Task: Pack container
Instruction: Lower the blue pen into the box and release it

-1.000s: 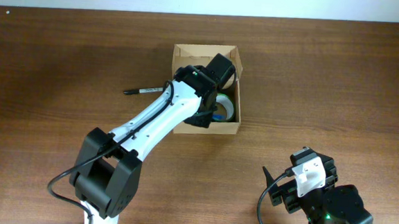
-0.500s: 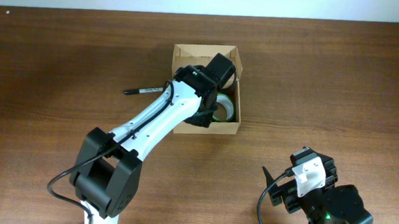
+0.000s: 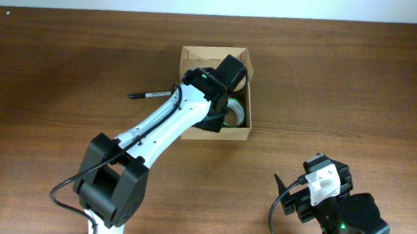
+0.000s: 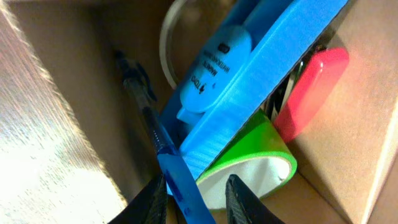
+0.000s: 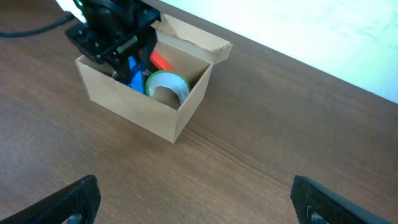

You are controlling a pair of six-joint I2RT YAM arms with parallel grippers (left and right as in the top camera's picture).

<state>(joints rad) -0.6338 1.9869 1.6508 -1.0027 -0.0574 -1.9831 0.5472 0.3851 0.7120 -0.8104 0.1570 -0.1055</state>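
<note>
The container (image 3: 198, 57) is a small tan cardboard box at mid-table with its lid flap open. My left gripper (image 4: 196, 202) reaches down into it. Its jaws stand slightly open around a blue pen (image 4: 171, 168), which rests against the left finger (image 4: 152, 199) with a gap to the right finger. Beside the pen inside the box are a flat blue packet (image 4: 261, 68), a green tape roll (image 4: 261, 143) and a red object (image 4: 311, 87). My right gripper (image 5: 196, 199) hovers wide open over bare table, well in front of the container (image 5: 130, 112).
A black marker (image 3: 150, 94) lies on the table just left of the box, beside my left arm (image 3: 165, 121). The right arm's base (image 3: 347, 220) sits at the near right edge. The table is dark brown wood.
</note>
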